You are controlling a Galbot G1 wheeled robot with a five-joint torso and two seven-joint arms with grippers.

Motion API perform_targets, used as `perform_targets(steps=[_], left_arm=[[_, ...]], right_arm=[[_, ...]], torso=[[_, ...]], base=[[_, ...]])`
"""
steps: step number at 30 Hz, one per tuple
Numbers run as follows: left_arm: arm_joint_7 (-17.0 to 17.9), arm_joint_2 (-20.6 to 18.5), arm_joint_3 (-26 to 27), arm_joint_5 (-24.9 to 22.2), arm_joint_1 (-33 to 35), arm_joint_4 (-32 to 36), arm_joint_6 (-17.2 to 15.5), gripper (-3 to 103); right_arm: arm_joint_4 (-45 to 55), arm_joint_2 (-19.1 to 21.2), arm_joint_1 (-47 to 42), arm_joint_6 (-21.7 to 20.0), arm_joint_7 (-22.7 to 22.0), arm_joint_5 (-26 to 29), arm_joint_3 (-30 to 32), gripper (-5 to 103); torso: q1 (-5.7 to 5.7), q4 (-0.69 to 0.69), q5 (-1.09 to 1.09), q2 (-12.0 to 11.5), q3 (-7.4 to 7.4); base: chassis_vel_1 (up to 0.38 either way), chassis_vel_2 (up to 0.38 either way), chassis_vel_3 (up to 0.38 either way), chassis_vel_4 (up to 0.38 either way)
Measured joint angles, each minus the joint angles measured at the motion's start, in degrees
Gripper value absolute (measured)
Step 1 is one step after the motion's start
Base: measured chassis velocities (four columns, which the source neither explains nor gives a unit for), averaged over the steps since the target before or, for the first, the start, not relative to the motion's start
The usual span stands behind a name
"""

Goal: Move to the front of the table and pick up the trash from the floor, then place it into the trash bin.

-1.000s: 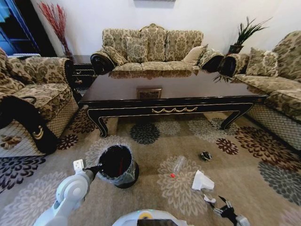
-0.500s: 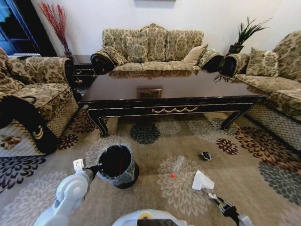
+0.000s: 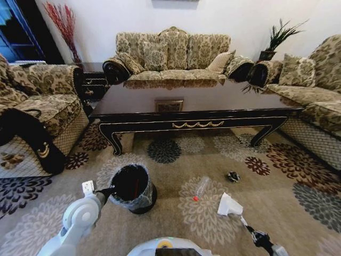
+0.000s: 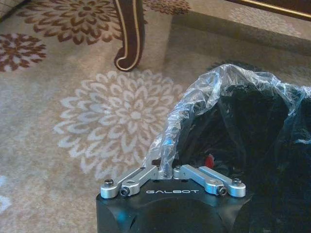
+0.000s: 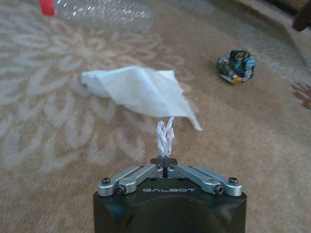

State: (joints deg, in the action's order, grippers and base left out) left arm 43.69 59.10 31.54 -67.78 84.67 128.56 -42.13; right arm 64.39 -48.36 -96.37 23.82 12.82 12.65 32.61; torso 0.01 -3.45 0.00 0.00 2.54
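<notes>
The dark wooden table (image 3: 197,114) stands ahead. On the carpet before it lie a clear bottle (image 3: 201,188) with a red cap, a white paper (image 3: 229,205) and a small dark wad (image 3: 233,176). My right gripper (image 3: 249,230) is low at the near right, just short of the white paper (image 5: 138,90). The right gripper (image 5: 165,162) is shut on a small twisted white paper scrap (image 5: 165,138). The bottle (image 5: 97,9) and wad (image 5: 235,65) lie beyond. My left gripper (image 3: 110,190) is at the black trash bin (image 3: 132,186). The left gripper (image 4: 165,170) is shut on the bin's clear liner (image 4: 194,111) at the rim.
Patterned sofas (image 3: 173,50) surround the table on three sides, one close at the left (image 3: 32,112) and one at the right (image 3: 314,101). A curved table leg (image 4: 131,34) stands just beyond the bin. Open carpet lies between the bin and the litter.
The right gripper's fingers were open around the small white scrap a second ago; they have shut on it. The left arm and bin have stayed put.
</notes>
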Motion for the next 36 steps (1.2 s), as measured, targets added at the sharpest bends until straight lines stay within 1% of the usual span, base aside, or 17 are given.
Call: perform_targets(steps=[6,8,10,11,15,16,18,20,21,22,25,27,29,30,32,33,36], left_arm=[[0.1,-0.7,-2.2,0.6,-1.1,0.2,0.0,3],[0.2,-1.5,-3.6,1.1,-2.0,0.1,0.0,3],[0.4,-2.8,-6.3,1.5,-4.1,-0.5,0.0,3],[0.4,-2.8,-6.3,1.5,-4.1,-0.5,0.0,3],[1.3,-5.2,-11.0,1.4,-9.1,-1.3,0.0,3],[1.3,-5.2,-11.0,1.4,-9.1,-1.3,0.0,3],[1.6,-6.4,-13.0,1.3,-11.2,-1.3,0.0,3],[1.7,-7.7,-15.1,0.2,-13.5,-1.4,0.0,3],[1.8,-8.5,-16.4,-0.9,-14.9,-1.5,0.0,3],[1.8,-8.5,-16.4,-0.9,-14.9,-1.5,0.0,3],[2.0,-10.6,-21.0,-3.7,-20.1,-3.1,0.0,3],[1.4,-11.6,-23.9,-4.1,-23.0,-4.4,0.0,3],[1.2,-11.7,-24.4,-4.2,-23.5,-4.7,0.0,3],[0.6,-12.2,-26.6,-4.3,-25.8,-5.3,0.0,3],[0.0,-12.7,-29.0,-4.6,-28.4,-5.8,0.0,3],[0.0,-12.7,-29.0,-4.6,-28.4,-5.8,0.0,3],[-0.3,-13.1,-31.7,-4.7,-31.1,-6.6,0.0,3]], right_arm=[[4.7,0.6,-2.4,0.4,0.5,2.1,2.7,0],[8.8,1.1,-4.2,0.3,0.5,4.1,4.0,0],[15.3,1.8,-6.9,-0.6,0.6,7.2,5.7,0],[15.3,1.8,-6.9,-0.6,0.6,7.2,5.7,0],[23.7,3.4,-8.7,-1.4,1.2,8.8,7.5,0],[23.7,3.4,-8.7,-1.4,1.2,8.8,7.5,0],[26.7,4.9,-8.2,-1.9,1.3,9.7,7.6,0],[29.3,6.3,-7.4,-2.8,1.1,10.8,7.5,0],[30.8,7.2,-7.1,-3.4,0.8,11.3,7.5,0],[30.8,7.2,-7.1,-3.4,0.8,11.3,7.5,0],[35.7,9.4,-5.9,-4.9,0.0,13.1,7.3,0],[38.7,10.7,-5.0,-5.9,-0.3,14.3,6.9,0],[39.3,10.9,-4.8,-6.1,-0.3,14.5,6.8,0],[41.1,11.8,-4.1,-6.7,-0.5,15.1,6.5,0],[43.7,12.9,-2.9,-7.6,-1.0,15.9,5.9,0],[43.7,12.9,-2.9,-7.6,-1.0,15.9,5.9,0],[47.5,14.8,-0.4,-9.0,-1.8,17.2,4.3,0]], torso=[[0.00,0.00,0.00,0.0,0.00],[0.00,0.01,0.00,0.0,0.00],[0.00,0.02,0.00,0.0,0.00],[0.00,0.02,0.00,0.0,0.00],[0.00,-0.01,-0.01,0.0,0.00],[0.00,-0.01,-0.01,0.0,0.00],[0.00,0.00,0.00,0.0,0.00],[0.00,0.05,0.00,0.0,0.00],[0.00,0.04,0.00,0.0,0.00],[0.00,0.04,0.00,0.0,0.00],[0.00,-0.01,-0.01,0.0,0.01],[0.00,0.01,0.00,0.0,0.01],[0.00,0.02,0.00,0.0,0.01],[0.00,0.01,-0.02,0.0,0.01],[0.00,0.00,0.00,0.0,0.01],[0.00,0.00,0.00,0.0,0.01],[0.00,0.00,0.00,0.0,0.01]], base=[[0.000,0.000,0.000,0.000],[0.000,0.000,0.000,0.000],[0.000,0.000,0.000,0.000],[0.000,0.000,0.000,0.000],[0.000,0.000,0.000,0.000],[0.000,0.000,0.000,0.000],[0.000,0.000,0.000,0.000],[0.000,0.000,0.000,0.000],[0.000,0.000,0.000,0.000],[0.000,0.000,0.000,0.000],[0.000,0.000,0.000,0.000],[0.000,0.000,0.000,0.000],[0.000,0.000,0.000,0.000],[0.000,0.000,0.000,0.000],[0.000,0.000,0.000,0.000],[0.000,0.000,0.000,0.000],[0.000,0.000,0.000,0.000]])
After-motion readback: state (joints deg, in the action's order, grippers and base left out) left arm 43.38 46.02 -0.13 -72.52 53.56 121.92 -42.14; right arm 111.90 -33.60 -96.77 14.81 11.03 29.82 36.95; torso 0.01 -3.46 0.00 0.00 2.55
